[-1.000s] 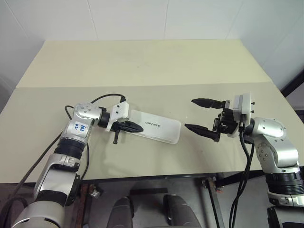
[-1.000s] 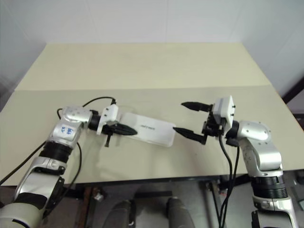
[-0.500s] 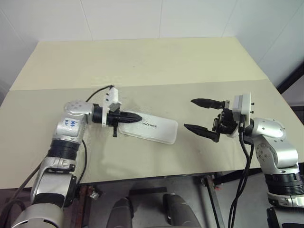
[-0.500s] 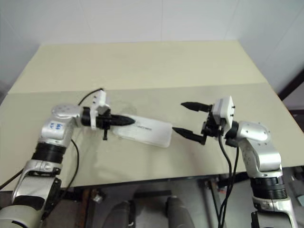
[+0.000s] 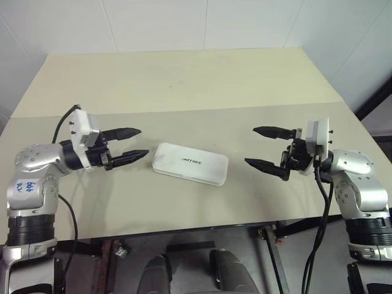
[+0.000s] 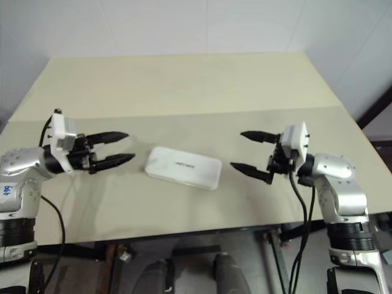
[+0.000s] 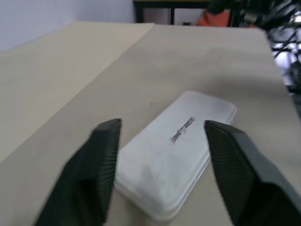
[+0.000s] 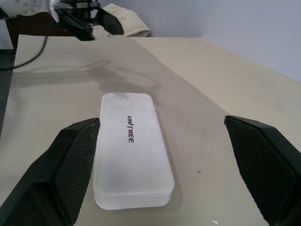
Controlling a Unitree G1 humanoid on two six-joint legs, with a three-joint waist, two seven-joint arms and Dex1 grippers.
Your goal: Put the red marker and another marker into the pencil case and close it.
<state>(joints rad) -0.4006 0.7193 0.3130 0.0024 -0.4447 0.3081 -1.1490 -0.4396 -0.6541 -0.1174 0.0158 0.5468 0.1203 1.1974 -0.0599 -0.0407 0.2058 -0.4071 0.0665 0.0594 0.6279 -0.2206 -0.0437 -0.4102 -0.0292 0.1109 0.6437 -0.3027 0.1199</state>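
Case (image 5: 190,163) shut, flat on table (image 5: 184,79), between both grippers, touched by neither. Left gripper (image 5: 129,144) spread, empty, just beside case's end. Right gripper (image 5: 266,148) wide, empty, apart. Markers unseen, presumably inside. Best: keep clear, don't nudge case.

A pale beige desk (image 5: 184,79) is filling the middle of the frame, running from the left edge to the right edge. A straight seam (image 5: 184,112) is crossing it from side to side, dividing a far part from a near part. A white pencil case (image 5: 190,163) with rounded corners is lying flat on the near part, just below the centre of the frame, its lid closed and small black print facing up. It is sitting slightly slanted, with its right end nearer the front edge.
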